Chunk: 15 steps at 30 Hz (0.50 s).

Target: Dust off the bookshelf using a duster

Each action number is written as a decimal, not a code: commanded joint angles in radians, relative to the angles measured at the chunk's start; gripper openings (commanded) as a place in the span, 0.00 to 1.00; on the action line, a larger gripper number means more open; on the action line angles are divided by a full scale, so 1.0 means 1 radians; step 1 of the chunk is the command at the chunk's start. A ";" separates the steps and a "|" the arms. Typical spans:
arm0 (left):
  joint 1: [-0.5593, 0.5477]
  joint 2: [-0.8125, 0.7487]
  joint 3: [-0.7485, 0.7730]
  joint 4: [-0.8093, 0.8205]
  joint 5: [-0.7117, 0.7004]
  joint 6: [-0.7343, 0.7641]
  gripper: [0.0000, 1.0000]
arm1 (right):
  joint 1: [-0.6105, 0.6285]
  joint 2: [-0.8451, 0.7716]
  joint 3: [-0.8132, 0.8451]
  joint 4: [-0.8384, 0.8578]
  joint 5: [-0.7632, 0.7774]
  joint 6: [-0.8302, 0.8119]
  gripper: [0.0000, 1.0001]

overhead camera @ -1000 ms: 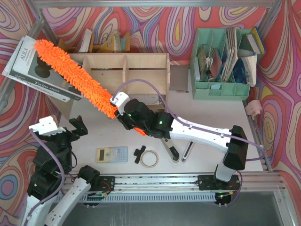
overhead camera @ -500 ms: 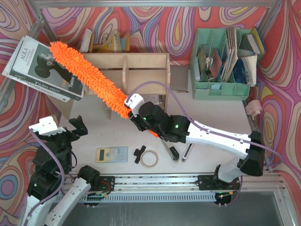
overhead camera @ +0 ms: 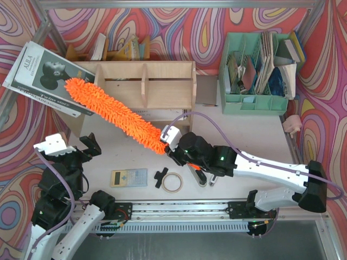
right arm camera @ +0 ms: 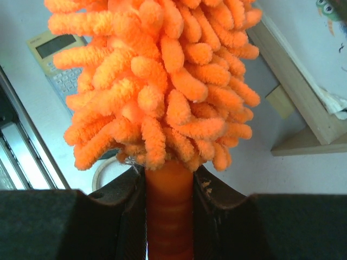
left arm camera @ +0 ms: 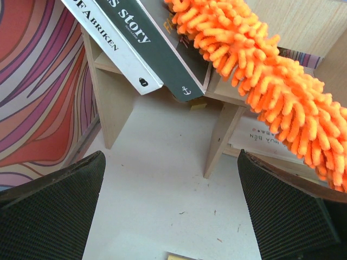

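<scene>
The bookshelf [overhead camera: 162,81] of light plywood stands at the back middle of the table. The fluffy orange duster [overhead camera: 116,115] lies slanted across its front left corner, its tip over a grey book [overhead camera: 49,76] that leans on the shelf's left end. My right gripper [overhead camera: 172,150] is shut on the duster's smooth orange handle [right arm camera: 169,211], just in front of the shelf. In the right wrist view the duster's head [right arm camera: 157,81] fills the upper half. My left gripper [left arm camera: 171,216] hangs open over bare table near the shelf's left legs [left arm camera: 219,138], holding nothing.
A mint green organizer [overhead camera: 255,70] full of papers stands at the back right. A calculator [overhead camera: 129,177], a tape roll [overhead camera: 172,182], a small black piece [overhead camera: 161,176] and a pen-like tool [overhead camera: 217,173] lie near the front edge. More books [overhead camera: 122,49] stand behind the shelf.
My right arm has drawn back toward the near right, dragging the duster with it. Its tip slid from the book's far corner down toward the shelf's left end. The left arm stayed still.
</scene>
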 commanded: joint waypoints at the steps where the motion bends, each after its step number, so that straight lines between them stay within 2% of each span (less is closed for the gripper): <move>1: 0.007 0.013 0.014 -0.006 0.008 -0.007 0.99 | -0.001 -0.045 -0.055 0.012 0.006 0.011 0.00; 15: 0.006 0.016 0.012 -0.007 0.001 -0.008 0.98 | 0.000 -0.129 -0.128 -0.012 -0.023 0.023 0.00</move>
